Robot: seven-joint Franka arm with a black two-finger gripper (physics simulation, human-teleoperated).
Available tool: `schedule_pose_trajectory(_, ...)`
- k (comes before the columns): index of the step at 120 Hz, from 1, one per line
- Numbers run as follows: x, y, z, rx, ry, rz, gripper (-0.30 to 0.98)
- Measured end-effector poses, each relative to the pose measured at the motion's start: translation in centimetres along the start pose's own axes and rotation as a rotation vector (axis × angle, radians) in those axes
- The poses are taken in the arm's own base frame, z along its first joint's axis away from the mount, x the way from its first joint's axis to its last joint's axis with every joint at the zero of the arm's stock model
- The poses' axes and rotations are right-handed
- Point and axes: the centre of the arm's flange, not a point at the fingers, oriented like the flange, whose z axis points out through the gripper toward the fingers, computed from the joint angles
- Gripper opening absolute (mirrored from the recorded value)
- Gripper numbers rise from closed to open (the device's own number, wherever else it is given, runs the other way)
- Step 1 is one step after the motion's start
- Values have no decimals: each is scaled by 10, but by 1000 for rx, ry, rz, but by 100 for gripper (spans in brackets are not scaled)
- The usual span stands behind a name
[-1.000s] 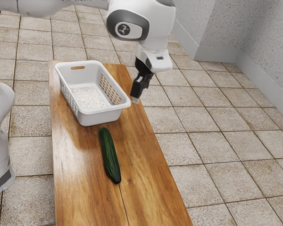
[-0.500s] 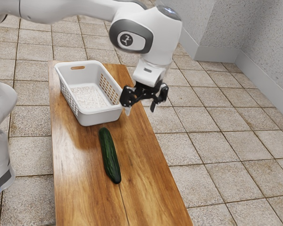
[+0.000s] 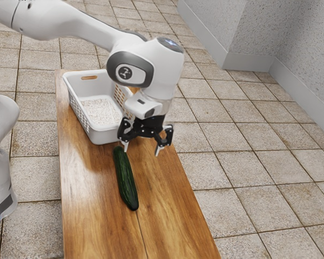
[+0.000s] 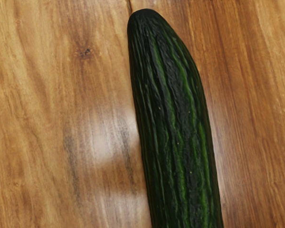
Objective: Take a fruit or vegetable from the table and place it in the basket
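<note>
Cucumber [image 3: 127,183] just lying on the wooden counter [image 3: 86,216], pretty much straight, dark green ridges up close in the wrist view. Then the end effector [image 3: 141,150], up near the basket-side end of it, spread wide, nothing pinched. White basket [image 3: 105,135] further back, tiled floor [image 3: 221,151] and speckled wall [image 3: 302,48] beyond.

Speckled beige floor tiles [image 3: 259,183], divided by dark joints, cover the right side of the exterior view and show again along its left side and top. In the upper right stands a speckled grey wall [image 3: 308,43], its foot edged by a plain pale baseboard [image 3: 248,62] that bends around the corners.
</note>
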Motion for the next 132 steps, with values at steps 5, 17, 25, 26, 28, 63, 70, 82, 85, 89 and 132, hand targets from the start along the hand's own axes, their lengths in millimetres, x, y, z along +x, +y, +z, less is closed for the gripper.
schedule_pose_trajectory(5,1,0,5,-1,12,14,69)
schedule_pose_trajectory(17,2,0,11,6,32,38,69)
schedule_pose_trajectory(25,2,0,10,14,39,38,69)
schedule_pose_trajectory(26,2,0,10,15,40,38,69)
schedule_pose_trajectory(28,2,0,9,17,41,36,69)
schedule_pose_trajectory(63,6,24,8,-3,46,-26,69)
schedule_pose_trajectory(70,6,27,14,-20,43,-46,69)
schedule_pose_trajectory(82,5,30,24,-45,39,-77,69)
schedule_pose_trajectory(85,4,31,27,-51,38,-84,69)
schedule_pose_trajectory(89,4,32,30,-57,37,-92,69)
schedule_pose_trajectory(132,3,40,48,-89,32,-160,69)
